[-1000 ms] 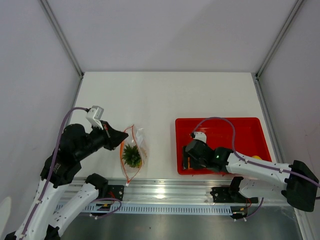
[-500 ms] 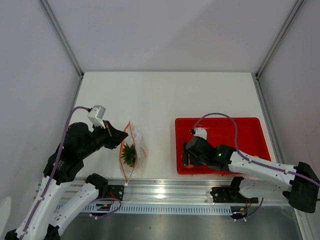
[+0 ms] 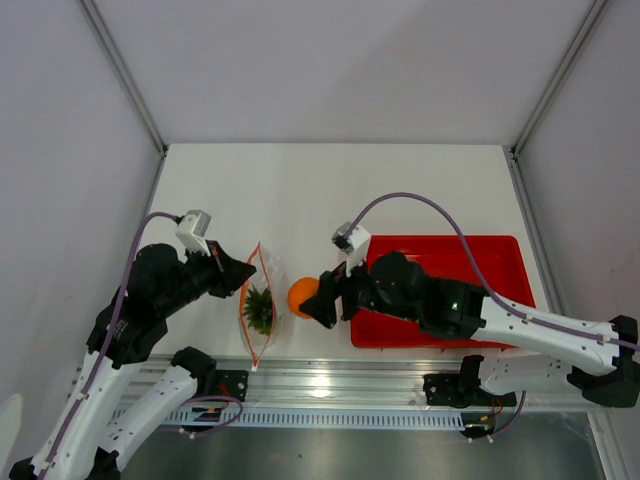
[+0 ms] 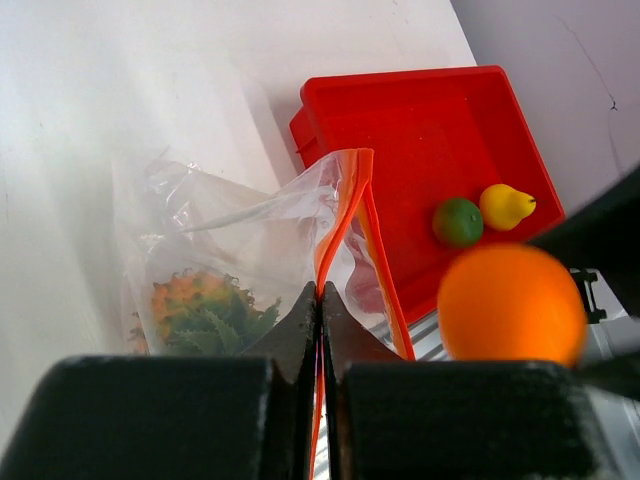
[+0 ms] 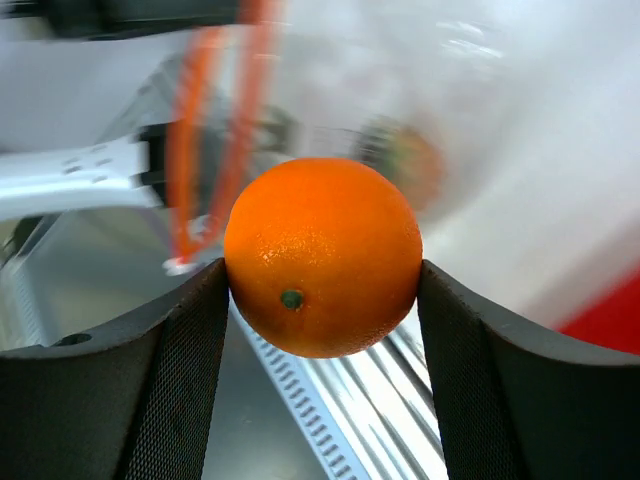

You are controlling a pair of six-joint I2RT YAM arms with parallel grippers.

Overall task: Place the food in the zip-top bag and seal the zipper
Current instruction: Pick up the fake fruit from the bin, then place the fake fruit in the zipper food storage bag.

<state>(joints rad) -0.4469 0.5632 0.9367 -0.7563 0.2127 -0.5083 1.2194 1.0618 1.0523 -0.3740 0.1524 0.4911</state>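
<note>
Reaching leftward; right tool [image 3: 318, 300] around orange ball [image 3: 301, 297] (beside zip-top bag [image 3: 266, 280])

With the far wall as twelve o'clock, the white table [image 3: 330, 200] lies bare from ten round to two, with ample room for an arm. Nearer the bases it is crowded. The zip-top bag [image 3: 270, 285] sits at seven o'clock, its zipper [image 3: 243, 300] bowed into a narrow slit. The left gripper [image 3: 246, 272] pinches one lip and blocks the nine o'clock side. The pineapple [image 3: 260, 310] takes up the bag's inside. At three o'clock of the bag, the right gripper [image 3: 305, 300], clasping the orange ball [image 3: 300, 295], plugs the lane to the red tray [image 3: 500, 262]. The right arm [image 3: 450, 305] lies across the tray's near left part.
</note>
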